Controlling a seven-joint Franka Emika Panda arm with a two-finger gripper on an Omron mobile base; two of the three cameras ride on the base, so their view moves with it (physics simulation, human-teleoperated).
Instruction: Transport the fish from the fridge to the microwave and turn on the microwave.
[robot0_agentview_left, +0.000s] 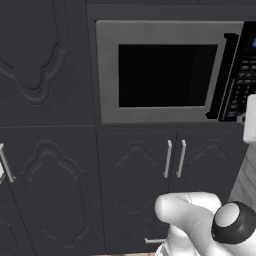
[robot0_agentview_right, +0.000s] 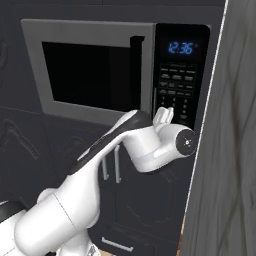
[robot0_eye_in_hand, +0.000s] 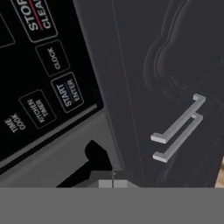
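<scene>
Just ahead of my claw (robot0_agentview_right: 164, 116) and a little up and to the left in the hand view sits the START/ENTER key (robot0_eye_in_hand: 69, 92) on the microwave (robot0_agentview_left: 165, 72) keypad panel (robot0_agentview_right: 181, 85), and that offset is what the coming press turns on, as I judge it: the fingertips, clenched together on nothing, need to travel forward and slightly toward that key, not toward CLOCK (robot0_eye_in_hand: 55, 58) above it or KITCHEN TIMER (robot0_eye_in_hand: 37, 109) beside it. From the right base view my claw is raised at the lower part of the panel, near it, though I cannot tell whether it touches yet. The key's long axis runs slanted in the hand view because my hand is rolled. Beyond the panel's edge, on the far side from the keys, lies a dark cabinet door (robot0_eye_in_hand: 175, 87) with two pale bar handles (robot0_eye_in_hand: 178, 127), well clear of where I aim. The microwave door (robot0_agentview_left: 162, 70) looks closed, its window dark, so the fish is hidden from me; I take it to be inside but cannot confirm that. My own fingertips are barely visible, and the panel's top and left keys are cut off in the hand view.
</scene>
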